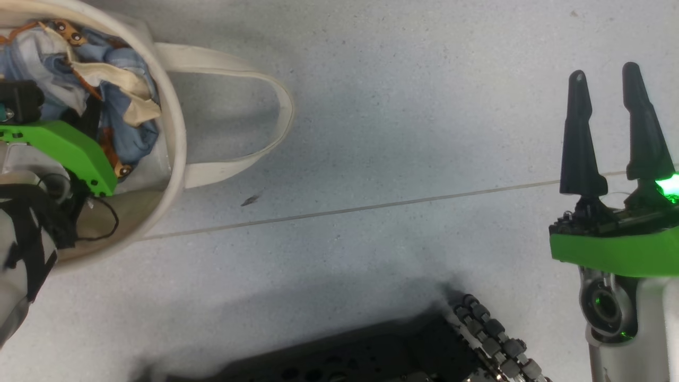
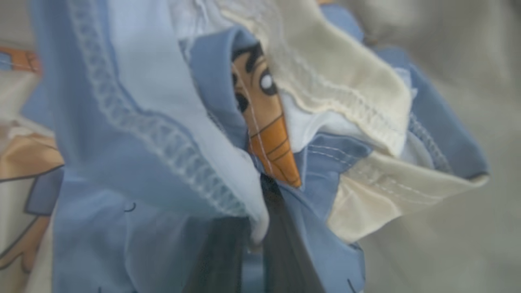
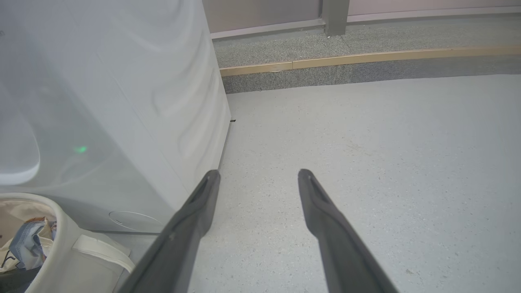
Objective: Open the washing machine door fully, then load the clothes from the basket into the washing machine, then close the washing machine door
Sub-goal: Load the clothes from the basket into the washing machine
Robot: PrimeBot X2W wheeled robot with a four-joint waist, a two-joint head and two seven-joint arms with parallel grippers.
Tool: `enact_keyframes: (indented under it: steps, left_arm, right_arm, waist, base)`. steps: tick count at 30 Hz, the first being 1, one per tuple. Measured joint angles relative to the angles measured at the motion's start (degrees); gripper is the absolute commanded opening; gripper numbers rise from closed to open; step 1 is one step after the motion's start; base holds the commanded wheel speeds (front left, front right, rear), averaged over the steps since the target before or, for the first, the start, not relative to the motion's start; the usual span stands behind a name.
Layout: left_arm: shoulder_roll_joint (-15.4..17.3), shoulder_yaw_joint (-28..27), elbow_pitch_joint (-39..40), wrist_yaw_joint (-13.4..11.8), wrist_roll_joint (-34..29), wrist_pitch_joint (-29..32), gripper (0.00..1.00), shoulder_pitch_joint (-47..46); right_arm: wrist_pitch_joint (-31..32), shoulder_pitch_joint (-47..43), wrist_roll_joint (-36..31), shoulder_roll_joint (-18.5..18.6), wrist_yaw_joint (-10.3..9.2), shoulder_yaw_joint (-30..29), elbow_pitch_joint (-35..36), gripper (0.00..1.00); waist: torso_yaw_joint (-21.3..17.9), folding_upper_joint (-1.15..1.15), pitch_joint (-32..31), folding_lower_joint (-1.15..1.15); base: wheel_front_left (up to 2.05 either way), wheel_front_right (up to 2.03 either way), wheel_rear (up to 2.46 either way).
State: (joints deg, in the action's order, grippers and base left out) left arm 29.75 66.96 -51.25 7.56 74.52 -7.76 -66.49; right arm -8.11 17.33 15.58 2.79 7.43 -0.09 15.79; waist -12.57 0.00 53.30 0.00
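Observation:
The cream canvas basket (image 1: 177,132) stands on the floor at the upper left of the head view, holding the light blue and cream clothes (image 1: 124,79). My left gripper (image 1: 91,121) reaches down into it, its fingers buried in the fabric. In the left wrist view its two dark fingers (image 2: 285,244) meet with a fold of the blue clothes (image 2: 163,154) pinched between them. My right gripper (image 1: 607,79) hangs open over bare floor at the right, holding nothing. The right wrist view shows its spread fingers (image 3: 195,215), the white washing machine (image 3: 122,101) and the basket (image 3: 61,244). The door is out of view.
One long basket handle (image 1: 281,101) lies looped on the floor to the basket's right. My dark base with its roller wheel (image 1: 493,334) sits at the bottom centre. A raised grey step with a wooden edge (image 3: 366,59) runs behind the washer.

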Motion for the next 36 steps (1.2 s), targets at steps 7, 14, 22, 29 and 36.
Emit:
enact_keyframes:
  steps: [7, 14, 22, 29, 36]
  left_arm:
    - [0.03, 3.36, 2.16, 0.0, 1.86, -2.88, 0.0, -0.03]
    - [0.37, 5.32, 5.19, 0.0, 2.99, -5.45, 0.0, 0.25]
    - [0.96, 0.96, 7.5, 0.0, 0.98, -6.45, 0.0, 3.01]
    - [0.91, -10.4, 10.62, 0.0, -8.26, -6.5, 0.0, 11.6]
    - [0.86, -20.84, 15.77, 0.0, -18.45, -6.5, 0.0, 22.18]
  right_arm:
    - [0.47, 0.02, -0.54, 0.0, 0.0, 0.12, -0.12, 1.0]
    - [1.01, 1.14, -1.45, 0.0, 0.0, 0.56, -1.42, 1.0]
    - [1.78, 2.34, -2.08, 0.0, 0.0, 1.23, -5.46, 1.0]
    - [2.25, 2.28, -2.3, 0.02, 0.0, 1.51, -9.68, 1.0]
    - [2.49, -0.75, -0.94, 0.02, 0.0, 2.47, -13.9, 1.0]
  waist:
    - [0.86, 0.0, -1.47, 0.0]
    - [2.3, 0.0, -4.87, 0.0]
    - [4.8, 0.0, -11.6, 0.0]
    - [7.29, 0.0, -19.7, -0.01]
    - [9.68, 0.0, -28.88, -0.01]
  base:
    - [0.0, 0.0, 0.0]
    - [0.0, 0.0, 0.0]
    - [0.0, 0.0, 0.0]
    - [0.0, 0.0, 0.0]
    - [0.0, 0.0, 0.0]
